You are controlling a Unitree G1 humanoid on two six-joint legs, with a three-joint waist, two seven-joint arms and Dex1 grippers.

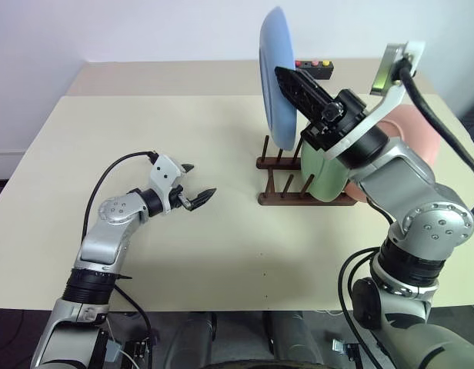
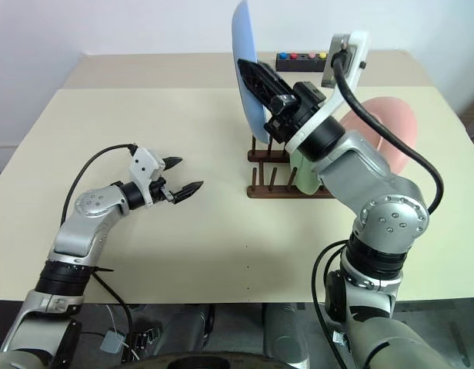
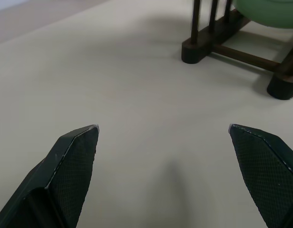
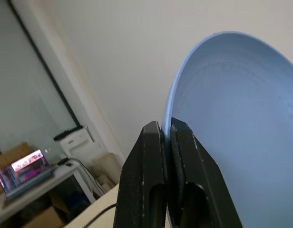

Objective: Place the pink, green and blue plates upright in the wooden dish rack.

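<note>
While the right gripper [image 1: 287, 81] pinches the rim of the blue plate [image 1: 275, 69] and holds it on edge above the wooden dish rack [image 1: 287, 184], the green plate [image 1: 322, 178] already stands in the rack with the pink plate [image 2: 391, 127] behind it, so the last plate looks to be the step in hand; next it must come down between free pegs on the rack's left side. The left gripper [image 1: 197, 184] hovers empty and spread over the table [image 1: 145, 123]. Its wrist view shows the rack's near rail ends and crossbar [image 3: 241, 54] close up, which the head views give less plainly, and the right wrist view shows the fingers [image 4: 149, 161] pressed either side of the plate's rim.
</note>
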